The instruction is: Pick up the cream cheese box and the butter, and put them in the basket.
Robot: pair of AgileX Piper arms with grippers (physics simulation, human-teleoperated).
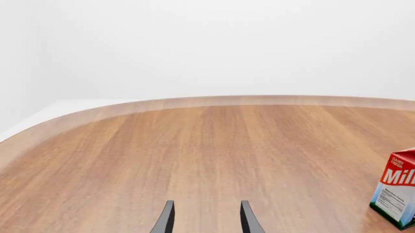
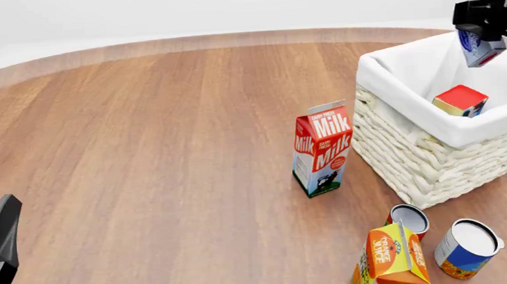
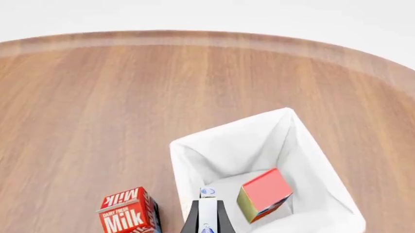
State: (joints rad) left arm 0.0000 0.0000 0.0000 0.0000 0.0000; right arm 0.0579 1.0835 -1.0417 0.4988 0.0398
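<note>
My right gripper (image 2: 482,41) is shut on the cream cheese box (image 2: 478,52), a small white and blue box, and holds it in the air above the basket (image 2: 412,152). In the right wrist view the box (image 3: 207,213) sits between the dark fingers, over the basket's white lining (image 3: 227,133). The butter (image 2: 460,100) lies tilted inside the basket, and it also shows in the right wrist view (image 3: 265,194). My left gripper (image 2: 0,230) is at the front left, far from the basket. In the left wrist view it (image 1: 206,216) is open and empty over bare wood.
A red milk carton (image 2: 322,149) stands upright just left of the basket; it also shows in the wrist views (image 1: 397,194) (image 3: 126,216). An orange juice carton (image 2: 391,259) and two cans (image 2: 408,219) (image 2: 467,248) stand in front of the basket.
</note>
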